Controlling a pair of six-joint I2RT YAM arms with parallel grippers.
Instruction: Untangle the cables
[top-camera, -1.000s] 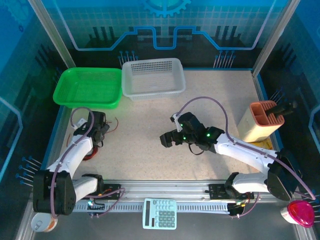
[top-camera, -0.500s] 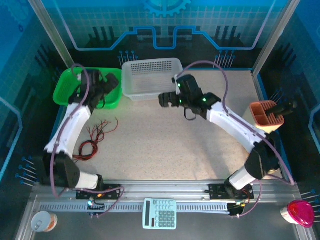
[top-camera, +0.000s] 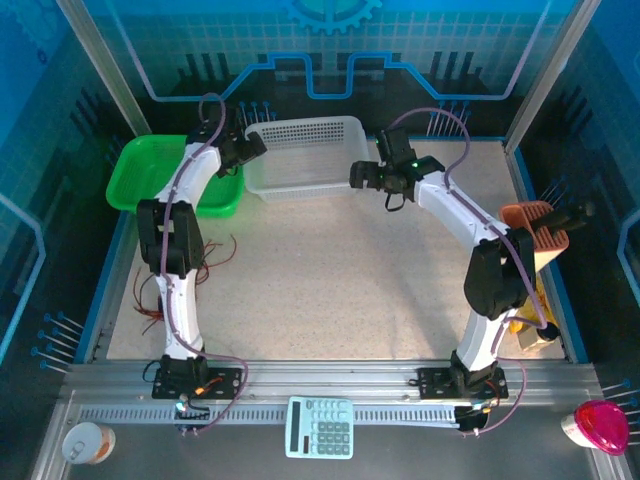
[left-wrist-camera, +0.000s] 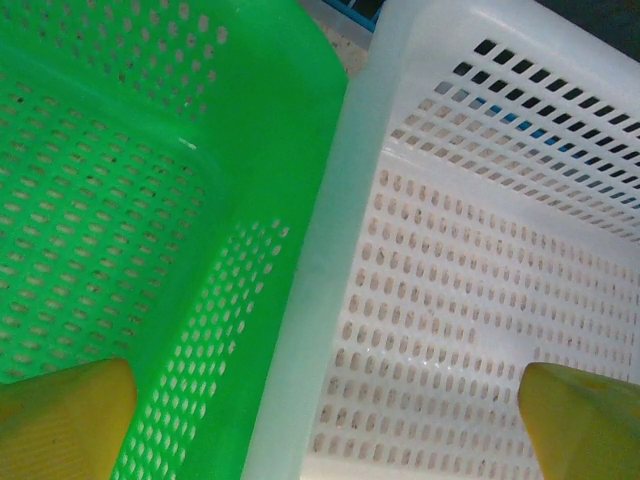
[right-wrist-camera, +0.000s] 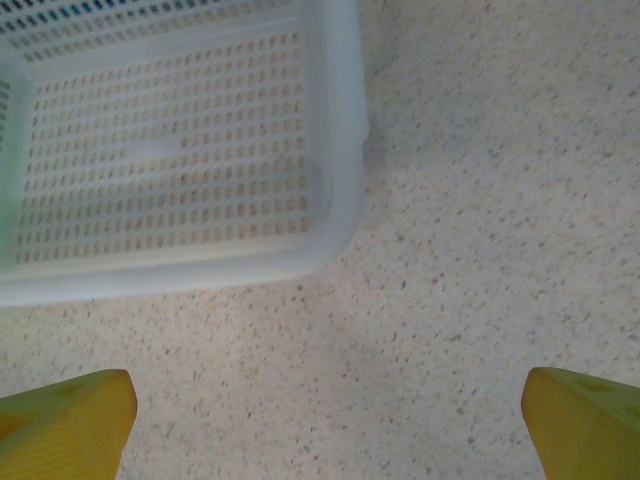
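Observation:
The cables (top-camera: 214, 252), thin red and black wires, lie loose on the table at the left, partly behind my left arm, with more strands nearer the front (top-camera: 150, 310). My left gripper (top-camera: 250, 148) is stretched far back and hangs open over the seam between the green basket (left-wrist-camera: 120, 200) and the white basket (left-wrist-camera: 480, 260). Its yellow fingertips (left-wrist-camera: 65, 420) stand wide apart with nothing between them. My right gripper (top-camera: 358, 176) hovers open by the white basket's front right corner (right-wrist-camera: 335, 200), above bare table, its fingertips (right-wrist-camera: 585, 420) holding nothing.
The green basket (top-camera: 150, 175) and white basket (top-camera: 305, 150) sit side by side at the back. An orange holder (top-camera: 530, 240) stands at the right edge. A calculator (top-camera: 320, 427), a pink object (top-camera: 598, 425) and a small cup (top-camera: 85, 445) lie on the front rail.
Both arms have reached from the table's middle up to the back. The left gripper has gone from beside the cables, over the green basket, to the basket seam; the right to the white basket's corner.

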